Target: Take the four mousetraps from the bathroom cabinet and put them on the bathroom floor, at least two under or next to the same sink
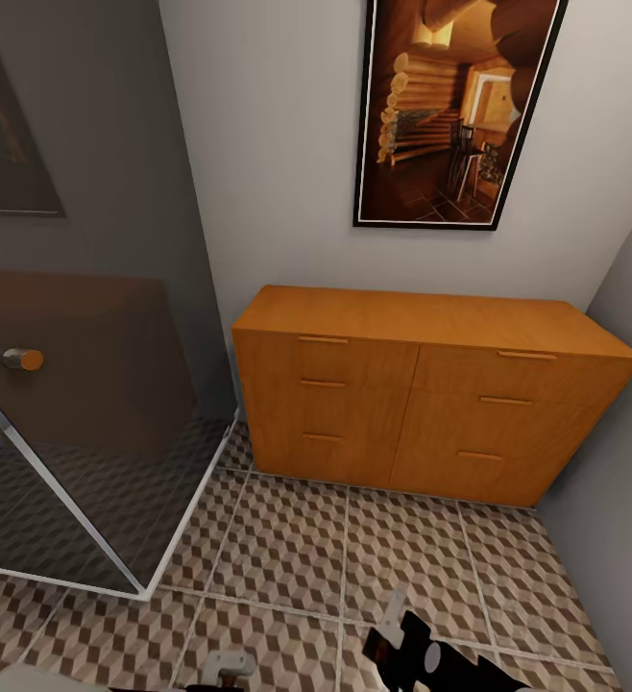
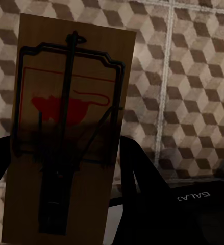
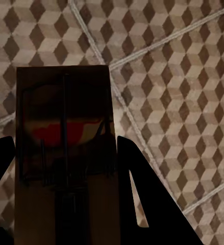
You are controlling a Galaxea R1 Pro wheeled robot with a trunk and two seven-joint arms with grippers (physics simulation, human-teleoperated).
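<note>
The orange-brown cabinet (image 1: 431,389) stands against the white wall beneath a framed picture (image 1: 455,106) of a log interior, its 6 drawer fronts all closed, with a glass shower screen (image 1: 76,423) to its left. In front of it spreads the bathroom floor (image 1: 287,548) with its cube-patterned tiles. In the left wrist view, the left gripper (image 2: 66,168) is closed on a mousetrap (image 2: 68,127), a tan wooden board with a black wire spring frame and a red mouse print, gripped between 2 dark fingers (image 2: 142,178) and hanging above the tiles. In the right wrist view, the right gripper (image 3: 66,168) likewise clamps a second mousetrap (image 3: 66,148), darker in shadow, with a red mark on its face, held over the floor where grout lines cross. In the head view, part of a dark arm (image 1: 441,658) shows at the lower edge, above the tiles
</note>
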